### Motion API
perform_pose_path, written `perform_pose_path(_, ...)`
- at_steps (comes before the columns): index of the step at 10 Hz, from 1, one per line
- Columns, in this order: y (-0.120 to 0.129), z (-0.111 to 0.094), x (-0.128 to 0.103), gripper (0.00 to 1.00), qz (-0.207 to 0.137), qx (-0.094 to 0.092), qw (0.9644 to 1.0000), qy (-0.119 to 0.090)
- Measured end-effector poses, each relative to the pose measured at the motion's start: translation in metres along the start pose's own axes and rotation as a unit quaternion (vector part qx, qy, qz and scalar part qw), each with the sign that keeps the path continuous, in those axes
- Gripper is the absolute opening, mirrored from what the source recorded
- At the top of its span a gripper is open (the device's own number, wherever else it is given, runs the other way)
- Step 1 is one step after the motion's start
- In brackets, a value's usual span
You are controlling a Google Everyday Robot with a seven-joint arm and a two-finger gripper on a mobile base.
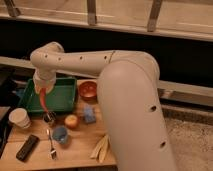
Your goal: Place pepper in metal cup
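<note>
gripper (pixel 42 90) hanging over green tray (pixel 60 102), clamped on top end of pepper (pixel 45 102); pepper dangles straight down from it, tip right at mouth of metal cup (pixel 49 118) just below; white paper cup (pixel 20 118) off to left and lower, orange bowl (pixel 88 90) to right, blue cup (pixel 60 134) and fork (pixel 51 144) further below, on wooden table (pixel 80 150)

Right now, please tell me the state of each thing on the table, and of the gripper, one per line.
gripper: over the green tray, shut on the pepper.
pepper: hanging upright, tip just above the metal cup.
metal cup: upright, pepper not inside yet.
green tray: flat on the table.
white paper cup: upright.
blue cup: upright.
orange bowl: upright.
banana peel: lying flat.
</note>
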Motion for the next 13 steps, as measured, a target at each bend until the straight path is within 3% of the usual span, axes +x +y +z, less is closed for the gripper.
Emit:
perform_pose_path(4,0.0,0.002,0.002,0.0,0.007,-0.003,1.0,0.003)
perform_pose_path(9,-0.008,0.035,0.02,0.0,0.037,-0.021,0.9988,0.025)
perform_pose_path(12,-0.023,0.054,0.026,0.02,0.046,-0.014,0.9982,0.038)
perform_pose_path(13,-0.029,0.058,0.025,0.1,0.046,-0.005,0.9981,0.041)
